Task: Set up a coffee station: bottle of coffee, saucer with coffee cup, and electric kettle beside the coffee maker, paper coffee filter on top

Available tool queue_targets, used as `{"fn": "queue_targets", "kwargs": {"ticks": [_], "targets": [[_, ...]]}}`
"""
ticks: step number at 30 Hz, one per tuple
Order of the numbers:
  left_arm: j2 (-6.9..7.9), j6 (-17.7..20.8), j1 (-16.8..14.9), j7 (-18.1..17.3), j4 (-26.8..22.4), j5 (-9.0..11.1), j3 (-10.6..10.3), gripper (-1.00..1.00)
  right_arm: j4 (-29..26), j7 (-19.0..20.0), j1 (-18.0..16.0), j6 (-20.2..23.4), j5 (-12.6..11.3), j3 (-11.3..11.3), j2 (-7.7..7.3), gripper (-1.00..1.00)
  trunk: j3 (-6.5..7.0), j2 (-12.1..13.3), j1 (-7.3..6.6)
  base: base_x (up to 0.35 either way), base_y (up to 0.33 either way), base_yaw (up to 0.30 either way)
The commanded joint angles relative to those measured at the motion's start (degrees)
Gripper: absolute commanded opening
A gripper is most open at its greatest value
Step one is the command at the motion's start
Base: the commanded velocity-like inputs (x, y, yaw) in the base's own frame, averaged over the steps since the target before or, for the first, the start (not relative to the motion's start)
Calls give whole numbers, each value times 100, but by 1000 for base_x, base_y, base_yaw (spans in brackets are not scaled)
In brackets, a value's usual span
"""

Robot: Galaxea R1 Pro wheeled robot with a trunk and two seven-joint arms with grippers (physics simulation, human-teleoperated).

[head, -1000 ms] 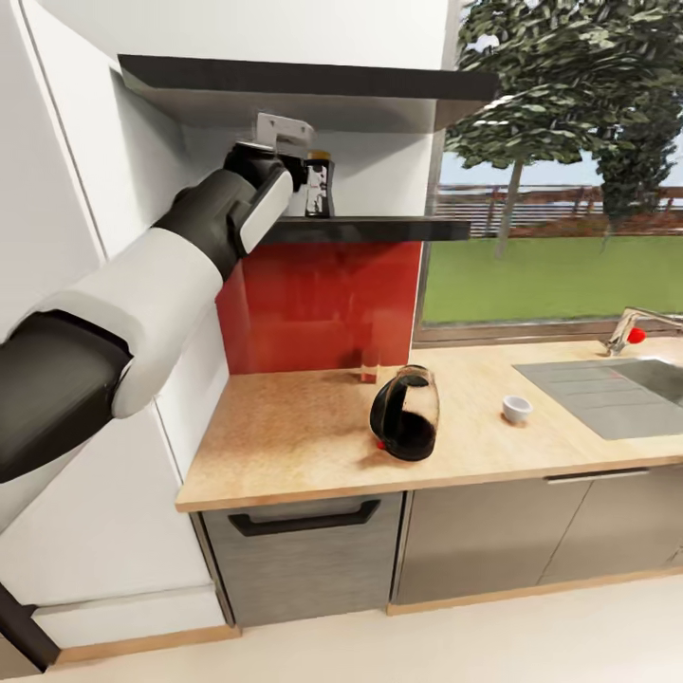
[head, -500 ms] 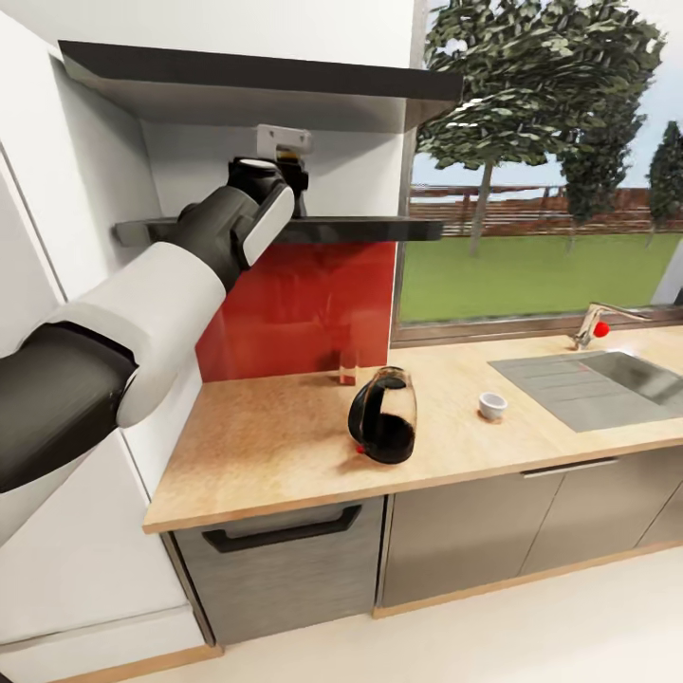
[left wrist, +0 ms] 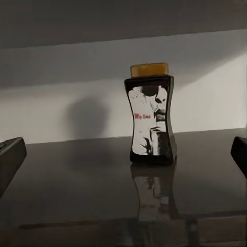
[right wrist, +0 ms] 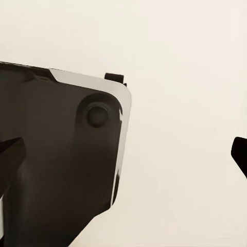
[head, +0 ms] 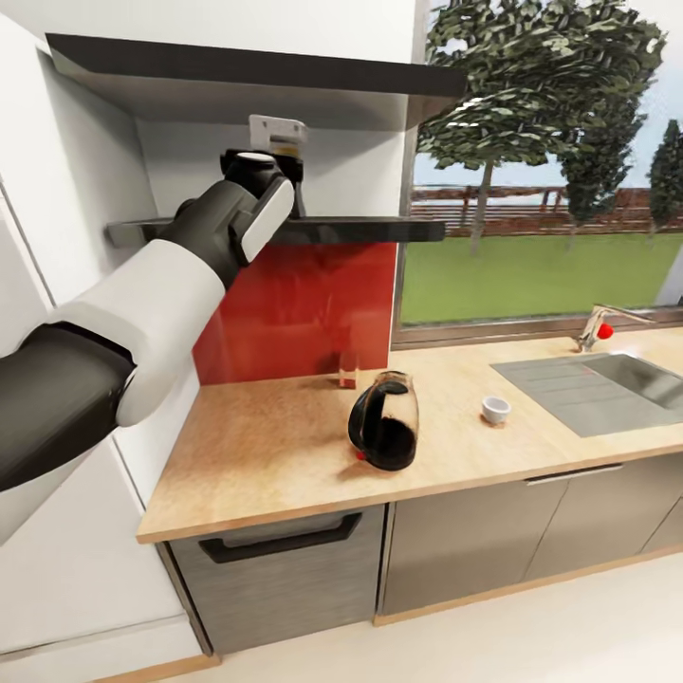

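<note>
your left gripper (left wrist: 123, 149) has its fingers spread wide on the shelf (left wrist: 77, 190), the bottle of coffee (left wrist: 150, 119) standing upright beyond them, untouched.

The left arm (head: 142, 313) has a black upper segment and a rounded white forearm. Its wrist is black with a white side panel. A pale grey bracket caps it.

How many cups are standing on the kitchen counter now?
1. A small white cup stands on the counter, between the dark kettle and the steel sink. Another one could be hidden beyond the edge of the picture.
</note>
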Motion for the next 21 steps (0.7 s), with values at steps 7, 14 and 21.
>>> {"fn": "queue_targets", "kwargs": {"ticks": [7, 14, 21], "targets": [[0, 16, -8, 48, -36, 51, 481, 100, 4, 17, -6, -20, 0, 36, -22, 100, -13, -12, 6, 67, 0, 0], [0, 19, -17, 52, -38, 43, 502, 100, 12, 13, -5, -20, 7, 42, -22, 100, -13, -12, 6, 150, 0, 0], [0, 16, -17, 52, -43, 51, 508, 100, 13, 13, -5, -20, 8, 41, -22, 100, -13, -12, 6, 53, 0, 0]]}}
